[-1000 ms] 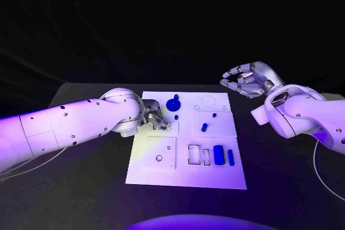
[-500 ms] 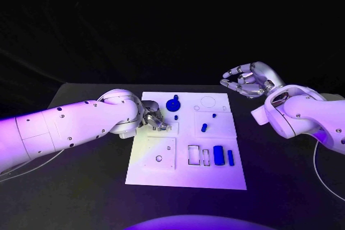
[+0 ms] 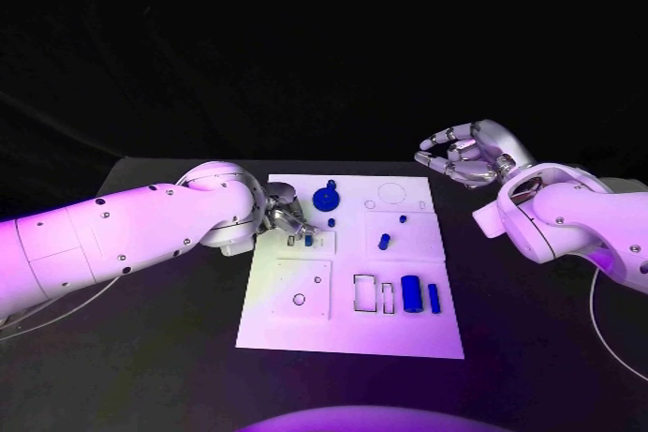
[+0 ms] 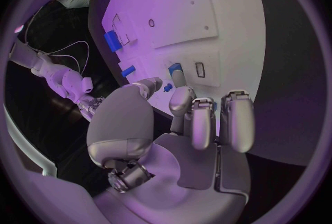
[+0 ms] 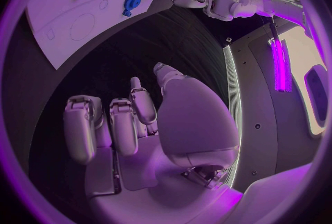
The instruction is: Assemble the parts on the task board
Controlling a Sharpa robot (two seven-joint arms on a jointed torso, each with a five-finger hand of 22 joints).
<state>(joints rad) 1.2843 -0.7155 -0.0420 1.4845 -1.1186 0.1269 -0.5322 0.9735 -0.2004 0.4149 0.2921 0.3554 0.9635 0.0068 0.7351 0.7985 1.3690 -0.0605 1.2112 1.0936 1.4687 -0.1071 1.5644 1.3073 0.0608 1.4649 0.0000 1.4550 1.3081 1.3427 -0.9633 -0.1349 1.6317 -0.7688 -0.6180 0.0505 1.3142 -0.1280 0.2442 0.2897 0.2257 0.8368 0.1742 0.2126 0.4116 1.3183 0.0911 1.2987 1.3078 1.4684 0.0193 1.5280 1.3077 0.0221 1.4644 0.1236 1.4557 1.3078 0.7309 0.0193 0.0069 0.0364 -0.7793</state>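
Silver fingers of your left hand point(image 3: 287, 218) sit at the white task board's point(image 3: 345, 334) nine-o'clock edge, curled over a small blue peg point(image 3: 309, 239) beside a rectangular slot; you cannot tell from either view whether they pinch it or only touch it. Moving right across the board you have a blue gear point(image 3: 326, 198) toward twelve o'clock, a short blue pin point(image 3: 384, 239) near centre, and a blue cylinder point(image 3: 410, 291) with a slimmer blue bar point(image 3: 434, 295) toward four o'clock. Your right hand point(image 3: 463, 154) hovers off the board's two-o'clock corner, fingers loosely curled and apart, holding nothing.
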